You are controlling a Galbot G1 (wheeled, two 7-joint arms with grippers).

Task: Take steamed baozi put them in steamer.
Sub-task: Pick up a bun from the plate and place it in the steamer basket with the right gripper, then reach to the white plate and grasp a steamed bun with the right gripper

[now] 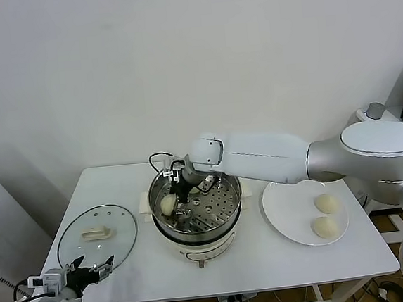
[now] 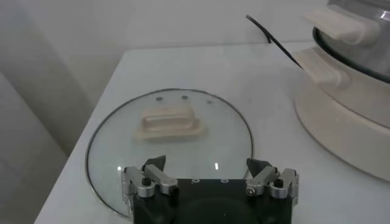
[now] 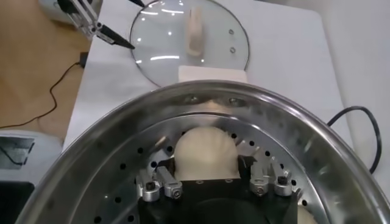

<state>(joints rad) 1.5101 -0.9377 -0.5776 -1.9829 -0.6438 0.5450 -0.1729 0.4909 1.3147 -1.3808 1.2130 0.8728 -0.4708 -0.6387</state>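
Head view: the right claw [image 1: 176, 197] reaches into the steamer [image 1: 196, 211] at frame centre, fingers spread wide around a baozi [image 1: 167, 205] on the perforated tray. Two more baozi [image 1: 327, 203] lie on the plate [image 1: 286, 211] at right. The left claw [image 1: 91, 266], wide open, sits lower left by the glass lid [image 1: 97, 238] on the worktop [image 1: 261, 262].

Left wrist view: the open left claw [image 2: 207, 167] hangs over the lid [image 2: 170, 137].

Right wrist view: the open right claw [image 3: 213, 176] straddles the baozi [image 3: 204, 152] inside the steamer [image 3: 97, 158].
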